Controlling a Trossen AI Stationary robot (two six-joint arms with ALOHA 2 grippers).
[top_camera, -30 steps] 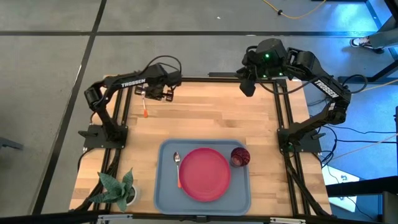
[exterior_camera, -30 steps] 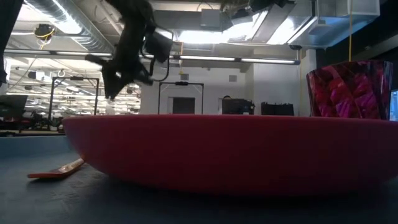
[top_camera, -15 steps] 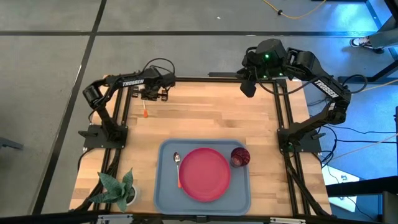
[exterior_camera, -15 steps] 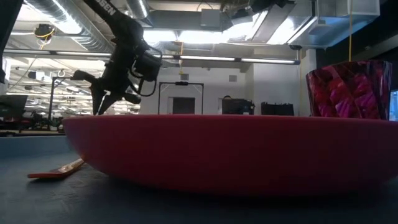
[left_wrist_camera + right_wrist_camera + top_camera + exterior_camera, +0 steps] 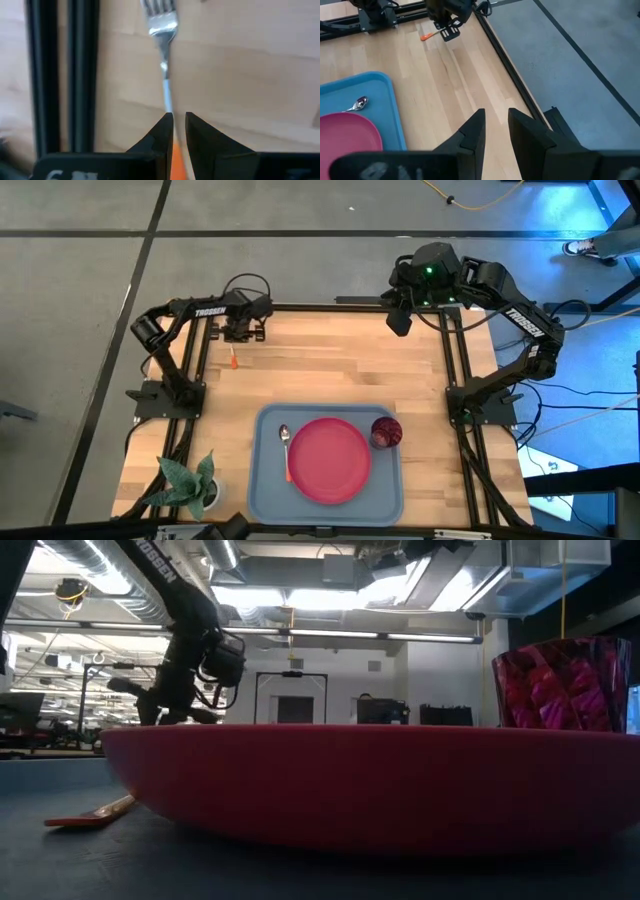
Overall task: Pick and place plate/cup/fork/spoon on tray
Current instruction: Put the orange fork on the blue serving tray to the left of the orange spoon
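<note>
The fork (image 5: 232, 356) lies flat on the wooden table at the far left, tines (image 5: 162, 22) toward the far edge, orange handle (image 5: 426, 36) toward the near side. My left gripper (image 5: 243, 332) is low over it, its fingers (image 5: 179, 116) only a narrow gap apart, and the handle shows in that gap. The plate (image 5: 330, 460), the spoon (image 5: 286, 450) and the cup (image 5: 386, 432) rest on the tray (image 5: 262, 485). My right gripper (image 5: 398, 320) waits, open and empty, at the far right. My left gripper comes at the fork from above, its fingers across the fork where the silver neck (image 5: 168, 100) meets the orange handle. The fork lies flat on the table. I cannot tell whether the fingers touch it.
A black frame rail (image 5: 82, 75) runs close beside the fork along the table's left edge. A potted plant (image 5: 190, 485) stands at the near left corner. Bare wood lies between the fork and the tray.
My left gripper has gone down and toward the table's far left corner, ending low over the fork. The fork has stayed where it was on the table.
</note>
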